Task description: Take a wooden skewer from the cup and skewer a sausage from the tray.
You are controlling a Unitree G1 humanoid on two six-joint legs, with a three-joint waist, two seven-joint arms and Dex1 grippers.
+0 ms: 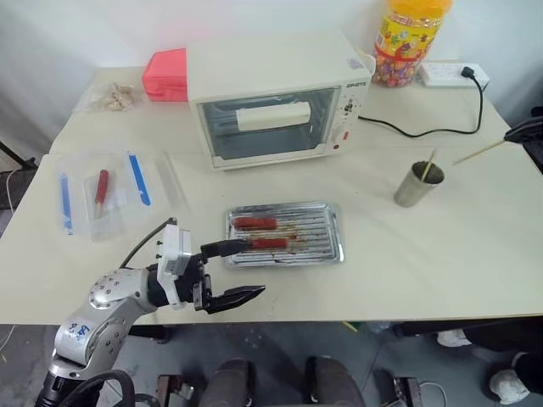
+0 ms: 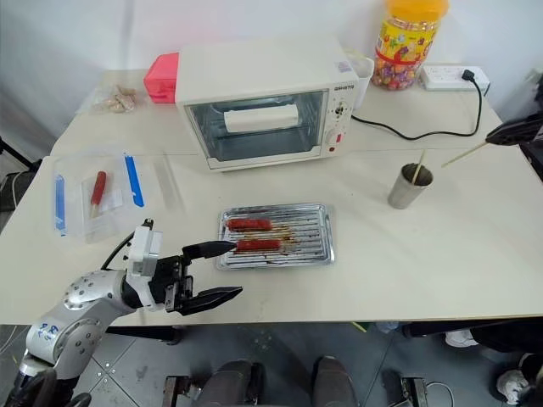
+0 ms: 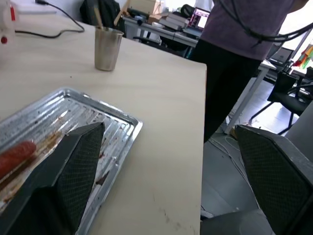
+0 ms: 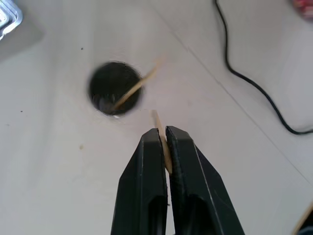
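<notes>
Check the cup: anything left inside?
One wooden skewer leans inside the cup, its end sticking out over the rim. The bottom is dark, so anything lying there can't be made out. The right gripper holds another skewer, clear of the cup.

Cup (image 3: 107, 48) stands beyond tray (image 3: 93, 117) holding sausage (image 3: 14, 155).

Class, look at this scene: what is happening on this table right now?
The robot's right tool is shut on a wooden skewer, held in the air beside the cup, where another stick stands. The left tool is open at the near edge of the tray, which holds two sausages. Neither is skewered yet.
</notes>
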